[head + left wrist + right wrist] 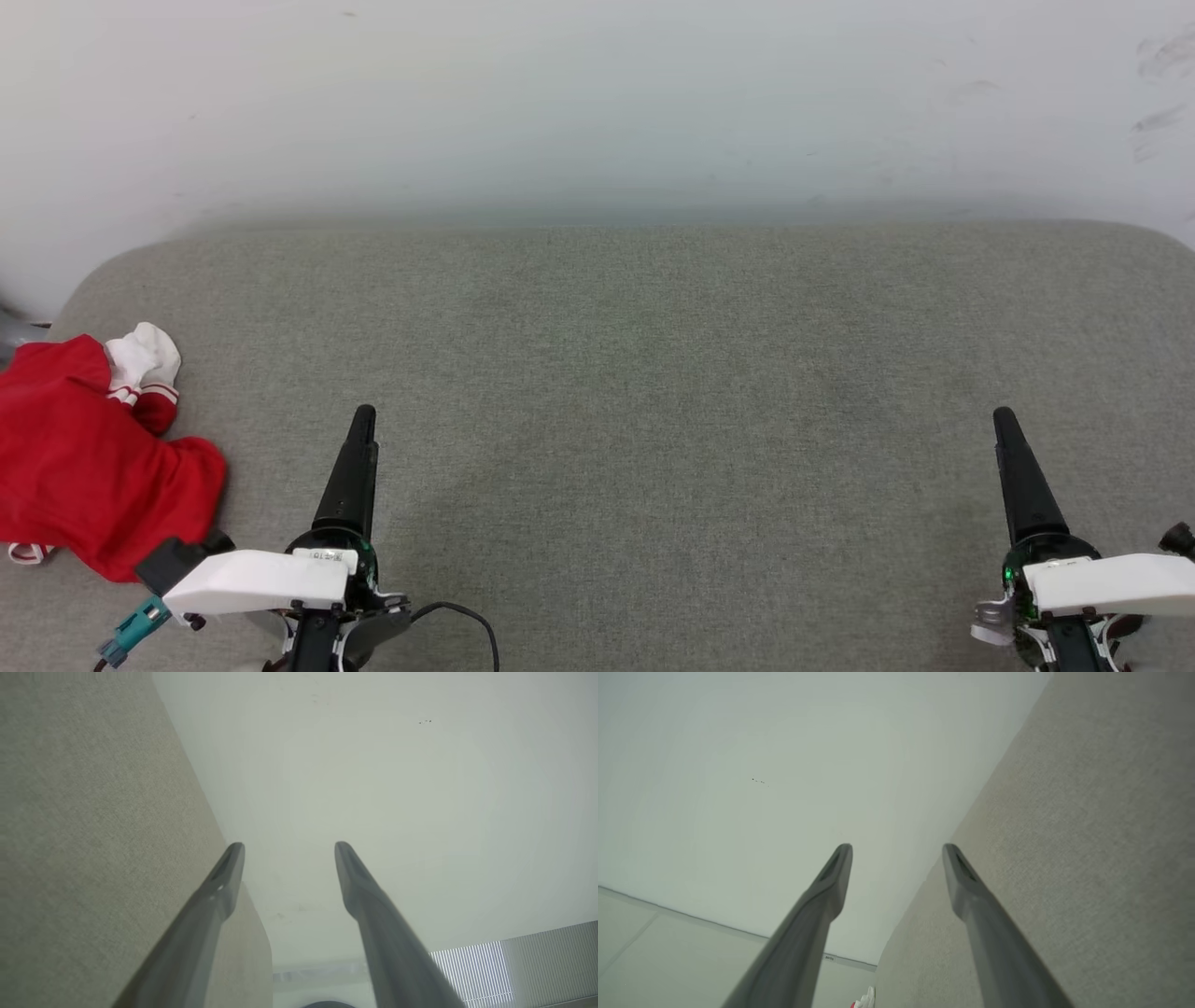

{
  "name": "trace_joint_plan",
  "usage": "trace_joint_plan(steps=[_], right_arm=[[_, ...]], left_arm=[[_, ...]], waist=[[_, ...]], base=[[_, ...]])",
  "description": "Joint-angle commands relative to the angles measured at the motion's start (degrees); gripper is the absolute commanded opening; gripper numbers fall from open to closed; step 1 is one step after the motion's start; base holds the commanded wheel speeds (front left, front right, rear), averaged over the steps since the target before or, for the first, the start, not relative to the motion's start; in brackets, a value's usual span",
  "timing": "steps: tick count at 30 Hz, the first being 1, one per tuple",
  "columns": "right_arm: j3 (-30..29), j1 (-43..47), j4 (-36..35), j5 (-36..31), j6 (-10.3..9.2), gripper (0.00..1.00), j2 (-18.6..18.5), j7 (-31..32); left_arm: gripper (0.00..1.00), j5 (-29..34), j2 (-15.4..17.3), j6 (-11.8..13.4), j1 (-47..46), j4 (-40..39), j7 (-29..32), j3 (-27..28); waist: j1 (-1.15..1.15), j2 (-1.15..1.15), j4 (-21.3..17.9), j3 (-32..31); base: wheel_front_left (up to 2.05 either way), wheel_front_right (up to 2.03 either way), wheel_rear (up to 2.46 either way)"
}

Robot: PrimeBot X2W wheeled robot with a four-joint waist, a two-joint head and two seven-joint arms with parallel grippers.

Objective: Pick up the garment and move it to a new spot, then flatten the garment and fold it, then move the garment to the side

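1. From my head, my left hand (364,420) sits at lower left and my right hand (1004,422) at lower right. Both are over the grey fabric counter (653,392), fingers pointing toward the wall (597,93).
2. From there each hand shows edge-on as one dark finger, so I cannot read the gap from above.
3. My left wrist view settles it: the left hand (287,851) is spread wide with nothing between its fingers, counter on its left, wall ahead.
4. My right wrist view shows the same for the right hand (896,851): fingers wide apart, holding nothing, counter on its right, pale panels at lower left.
5. The shirt (84,467) lies crumpled at the counter's left edge, just beside my left arm, a white sleeve (145,359) bunched at its far end. Neither hand touches it.
6. The right wrist view catches a small red-and-white scrap of it (864,999) at the bottom edge.
7. The left wrist view adds a ribbed panel (490,970) at lower right; the head view adds a black cable (467,621) by my left wrist.
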Motion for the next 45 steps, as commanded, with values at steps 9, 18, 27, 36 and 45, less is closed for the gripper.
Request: trace_joint_plan(steps=[9,18,27,36,45], right_arm=[[-1.41,0.05,-2.51,-19.31,0.02,1.00,0.83,-2.28],[-1.44,0.64,-2.38,-33.47,0.02,1.00,1.07,-3.94],[-2.14,0.77,-2.91,-44.77,0.02,1.00,1.11,-4.28],[-2.83,0.94,-4.07,-53.57,0.02,1.00,1.12,-3.31],[-3.13,1.42,-5.40,-60.68,0.02,1.00,1.12,-2.28]], left_arm=[[1.00,17.38,-0.77,-0.14,-1.33,-0.91,-2.18,2.64],[1.00,32.40,-0.96,-0.16,-1.36,-0.71,-3.80,2.02],[1.00,44.99,-0.97,-0.13,-0.99,-0.54,-5.15,1.70],[1.00,57.38,-0.52,1.19,-0.76,-1.00,-6.60,0.27],[1.00,65.02,0.74,3.07,-0.71,-1.33,-7.85,-1.58]], waist=[[0.00,0.00,0.10,-0.01],[0.00,0.00,0.18,-0.06],[0.00,0.00,0.20,-0.13],[0.00,0.00,0.38,-0.19],[0.00,0.00,0.52,-0.26]], base=[[0.00,0.00,0.00],[0.00,0.00,0.00],[0.00,0.00,0.00],[0.00,0.00,0.00],[0.00,0.00,0.00]])
